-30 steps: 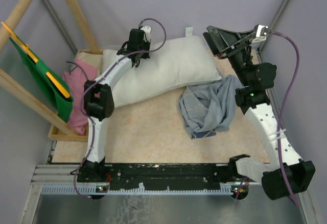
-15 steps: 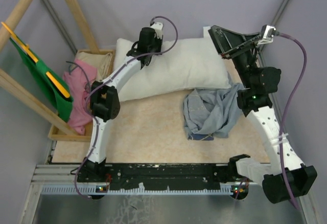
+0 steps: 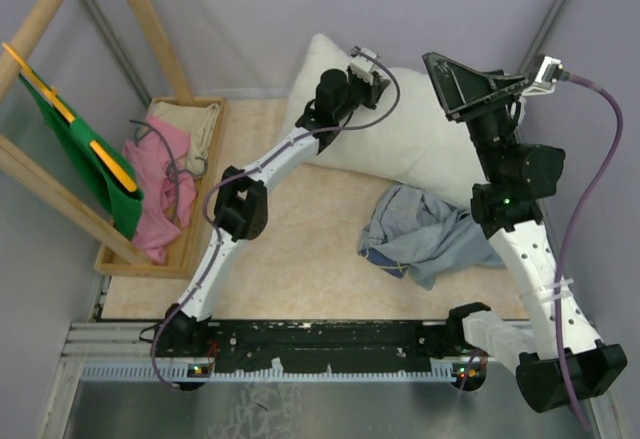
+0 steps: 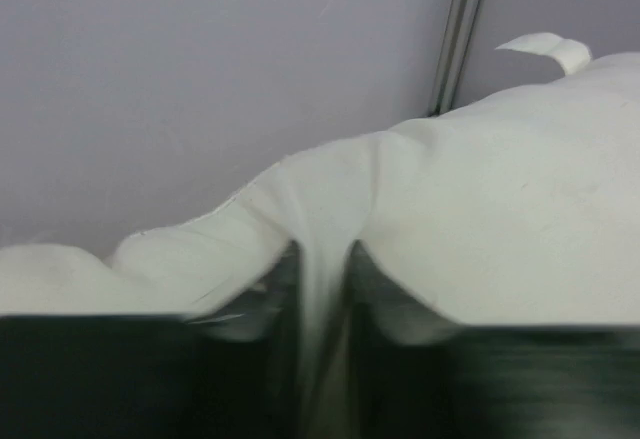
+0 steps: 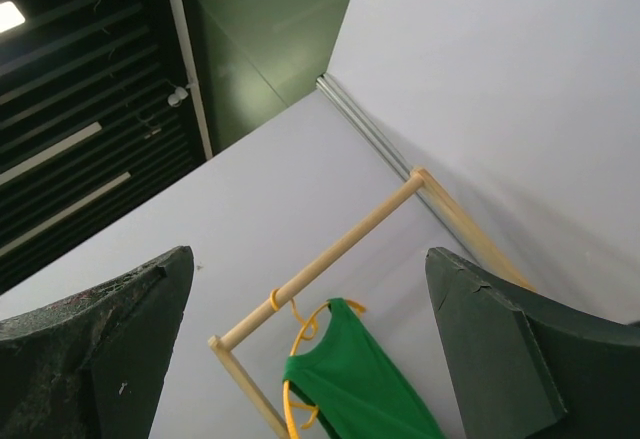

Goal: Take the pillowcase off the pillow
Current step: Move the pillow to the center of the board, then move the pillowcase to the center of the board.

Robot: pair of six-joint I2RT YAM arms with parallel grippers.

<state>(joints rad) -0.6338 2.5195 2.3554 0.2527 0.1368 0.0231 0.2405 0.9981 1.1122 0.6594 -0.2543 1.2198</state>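
The white pillow (image 3: 425, 139) lies at the back of the table, its left end raised against the rear wall. My left gripper (image 3: 335, 89) is just starting to open on a pinch of the pillow's fabric (image 4: 322, 259), with white folds bulging on both sides of the jaws. The pillowcase (image 3: 425, 234) lies crumpled on the table just in front of the pillow, showing its blue-grey inside, and is off the pillow. My right gripper (image 3: 470, 84) is open and empty, held high above the pillow's right end and tilted upward; in its wrist view (image 5: 308, 259) only the wall and rack show between its fingers.
A wooden tray (image 3: 195, 244) at the left holds a pink cloth (image 3: 160, 194) and a cream cloth (image 3: 190, 119). A green cloth (image 3: 85, 159) hangs on a yellow hanger from a wooden rack (image 3: 60, 194); it also shows in the right wrist view (image 5: 365, 389). Grey walls close the back and sides.
My left gripper has pulled the pillow to the right and lifted its left end up against the rear wall. The pillowcase has shifted right and nearer. The right gripper drifted slightly right.
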